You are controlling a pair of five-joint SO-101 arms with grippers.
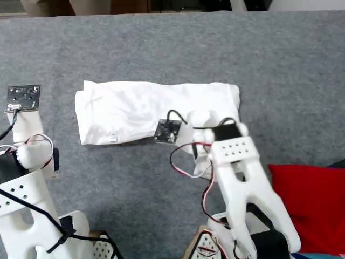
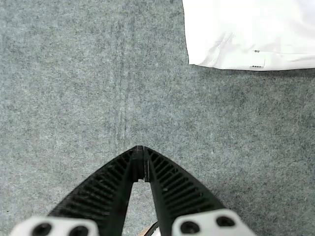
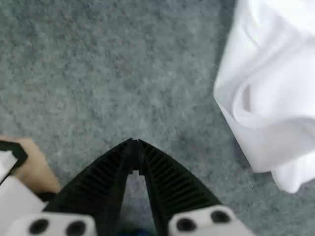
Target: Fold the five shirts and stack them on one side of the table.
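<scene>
K: Left arm (image 1: 27,216) sits lower left in the high view, wrist pitched down over grey table (image 1: 135,205). Left gripper (image 2: 139,153) jaws closed, nothing held.
M: Right side?
K: Right arm (image 1: 242,183) rises from bottom centre-right to the lower edge of the white shirt (image 1: 156,110). Right gripper (image 3: 134,146) jaws closed, empty, just beside the cloth.
M: Labels? Shirt state?
K: Small tag (image 2: 256,65) on the lower hem, print unreadable. Shirt lies mid-frame, folded into a long rectangle, lightly creased. Red cloth (image 1: 312,199) at right edge.
</scene>
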